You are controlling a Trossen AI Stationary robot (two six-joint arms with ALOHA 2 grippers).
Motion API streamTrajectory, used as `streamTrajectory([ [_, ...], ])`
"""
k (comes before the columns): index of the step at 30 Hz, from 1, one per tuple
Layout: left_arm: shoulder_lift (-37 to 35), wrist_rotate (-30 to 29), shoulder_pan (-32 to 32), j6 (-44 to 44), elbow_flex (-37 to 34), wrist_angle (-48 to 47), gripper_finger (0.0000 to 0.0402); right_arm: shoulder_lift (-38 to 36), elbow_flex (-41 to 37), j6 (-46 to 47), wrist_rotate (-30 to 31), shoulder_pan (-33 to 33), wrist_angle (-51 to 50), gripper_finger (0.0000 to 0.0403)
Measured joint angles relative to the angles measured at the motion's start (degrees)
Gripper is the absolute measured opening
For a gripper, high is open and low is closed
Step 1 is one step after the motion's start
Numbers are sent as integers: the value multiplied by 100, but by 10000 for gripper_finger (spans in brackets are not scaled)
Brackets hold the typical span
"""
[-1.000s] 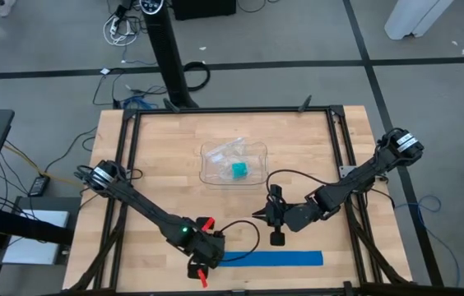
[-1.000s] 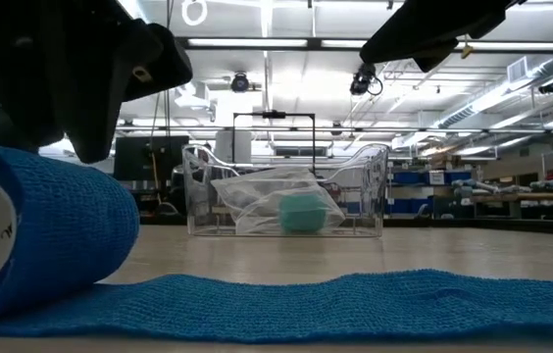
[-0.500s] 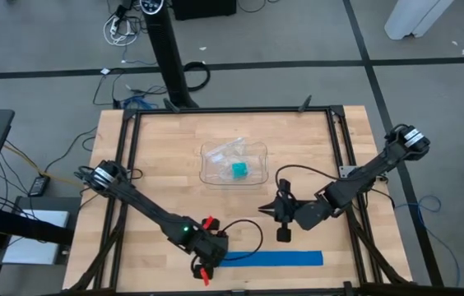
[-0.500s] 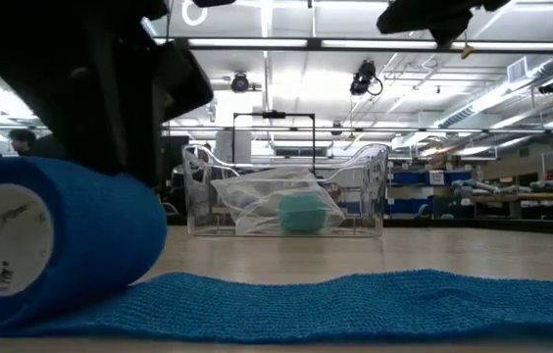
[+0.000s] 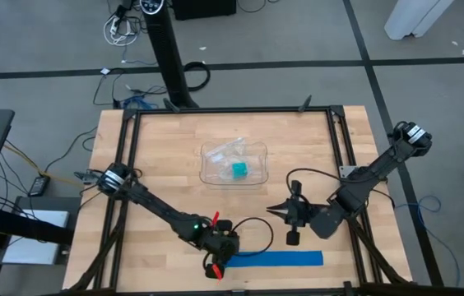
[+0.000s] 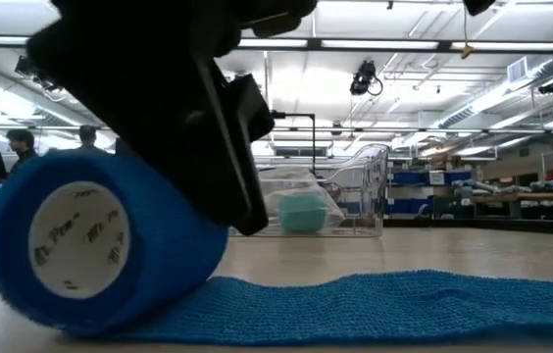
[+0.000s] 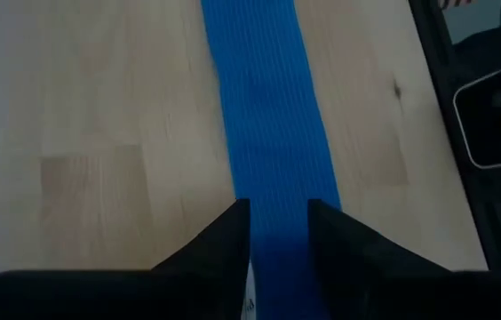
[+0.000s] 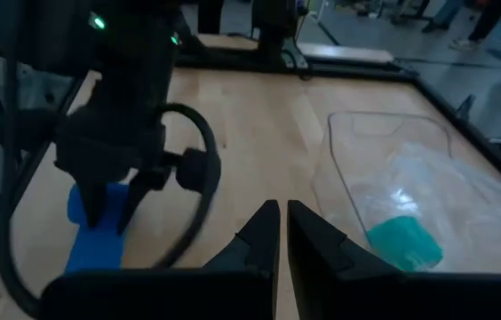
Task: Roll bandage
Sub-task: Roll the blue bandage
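Left pincer (image 5: 218,261) rests against the rolled end of the bandage (image 5: 273,258) at the worktop's (image 5: 158,156) near edge, flat strip trailing rightward. Right pincer (image 5: 285,211) hovers well above the table to the right, fingers nearly shut, empty.

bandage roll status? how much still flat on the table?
Partly done. The bandage already has a thick roll at one end, resting on the table. In hand: the left gripper sits on that roll, jaws part open. Left: a long flat strip still lies unrolled toward the right gripper, which hangs above the table with jaws nearly shut, holding nothing.
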Motion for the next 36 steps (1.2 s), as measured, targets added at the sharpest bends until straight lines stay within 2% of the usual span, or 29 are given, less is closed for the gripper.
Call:
streamTrajectory([
  [6, 28, -19, 206, 208, 10, 357, 121, -67, 0, -23, 260, 114, -146, 22],
  [15, 35, -19, 228, 510, 603, -44, 121, -83, -2, 91, 339, 112, -306, 22],
  [20, 33, -6, 224, 500, 1026, -1163, 121, -83, -2, 133, 343, 115, -303, 22],
  [27, 22, 453, 68, 379, 1609, -2549, 121, -83, -2, 281, 321, 115, -435, 22],
  [32, 17, 477, -97, 524, 1759, -2826, 121, -70, -2, 375, 326, 115, -528, 22],
  [36, 13, 455, -192, 822, 1606, -2823, 121, -70, -2, 382, 329, 115, -545, 22],
])
